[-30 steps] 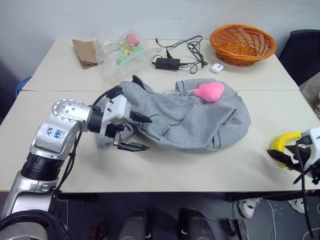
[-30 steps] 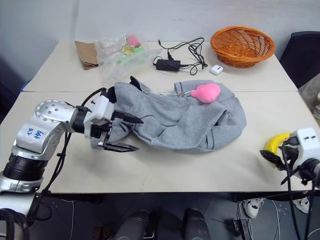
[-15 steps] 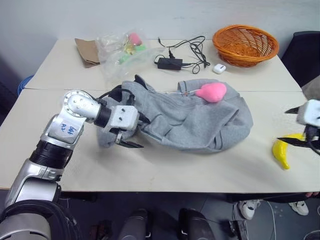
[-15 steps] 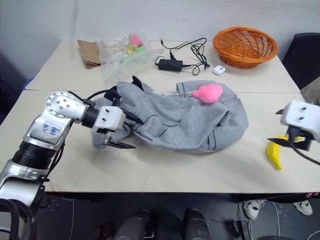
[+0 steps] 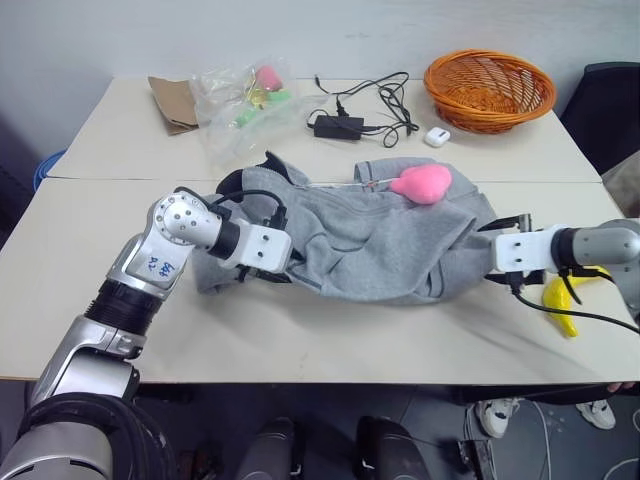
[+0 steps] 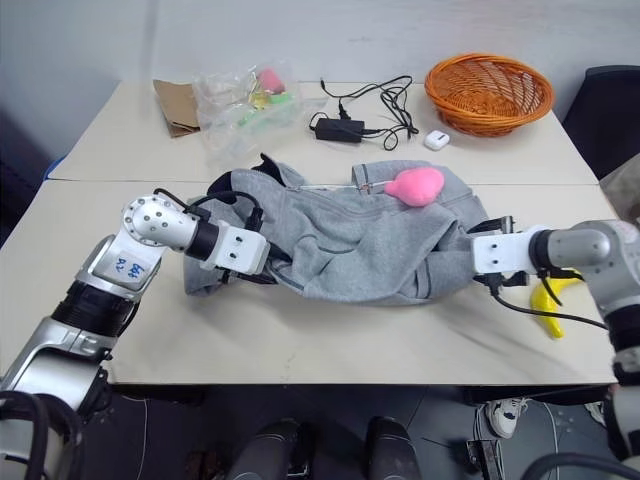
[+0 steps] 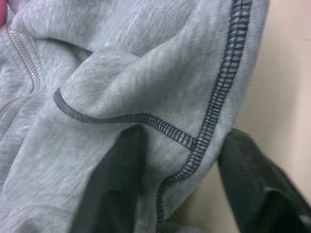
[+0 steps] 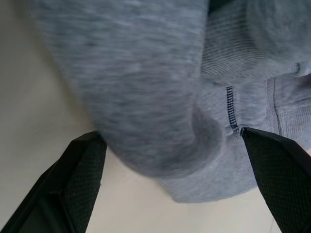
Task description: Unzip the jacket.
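So the jacket (image 5: 370,235) is lying in a crumpled heap around the middle of the worktop (image 5: 330,340), a bit toward the far side of the front slab, zipper side facing up, and you can see the zip track running across the upper part. There's a pink plush thing (image 5: 420,183) sitting on top of it near the far edge of the heap.

The left hand (image 7: 194,189) has come in at the jacket's left end, and its fingers (image 7: 114,189) are closing on a fold of grey fabric with a dark stitched seam between them, but it's not gripping the jacket yet. The right hand (image 8: 170,189) is at the jacket's right end with its jaws spread wide, the rounded grey edge of the fabric sitting between them but not clamped.

A banana (image 5: 562,300) lies close to the right edge of the worktop, just beside the right arm. Along the far edge there's an orange wicker basket (image 5: 488,88) in the right corner, a black power adapter with cables (image 5: 345,115) in the middle, a clear plastic bag of stuff (image 5: 245,100), and a brown paper bag (image 5: 172,103) further left.
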